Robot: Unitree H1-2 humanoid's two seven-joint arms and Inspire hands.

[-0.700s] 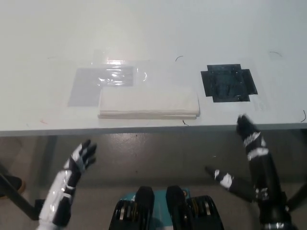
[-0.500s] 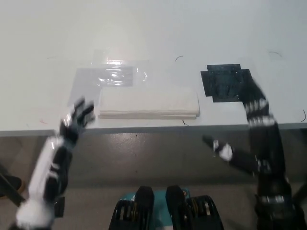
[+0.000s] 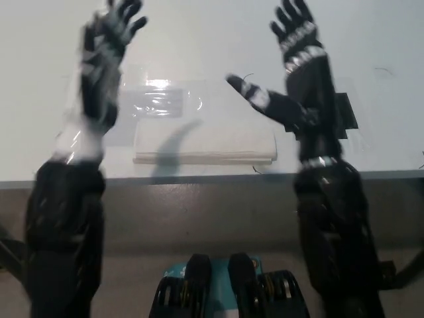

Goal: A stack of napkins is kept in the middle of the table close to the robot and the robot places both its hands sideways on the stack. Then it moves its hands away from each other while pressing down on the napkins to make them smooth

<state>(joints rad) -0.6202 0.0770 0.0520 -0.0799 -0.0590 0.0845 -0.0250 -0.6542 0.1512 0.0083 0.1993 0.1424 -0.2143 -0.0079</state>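
Observation:
A flat stack of white napkins [image 3: 205,142] lies near the table's front edge, in the middle. My white left hand [image 3: 106,46] is raised high over the table, left of and beyond the stack, fingers spread and open. My black right hand [image 3: 295,40] is raised to the right of the stack, also open with fingers spread, its thumb sticking out toward the stack. Neither hand touches the napkins. The right forearm is just to the right of the stack's right end.
A clear plastic sheet [image 3: 156,99] is taped to the white table [image 3: 199,33] just behind the napkins. A black taped patch [image 3: 344,112] lies at the right, mostly hidden by my right arm. The table's front edge [image 3: 199,172] runs below the stack.
Both hands have risen from below the table's edge to high over the table, one on each side of the stack. The napkins have not moved.

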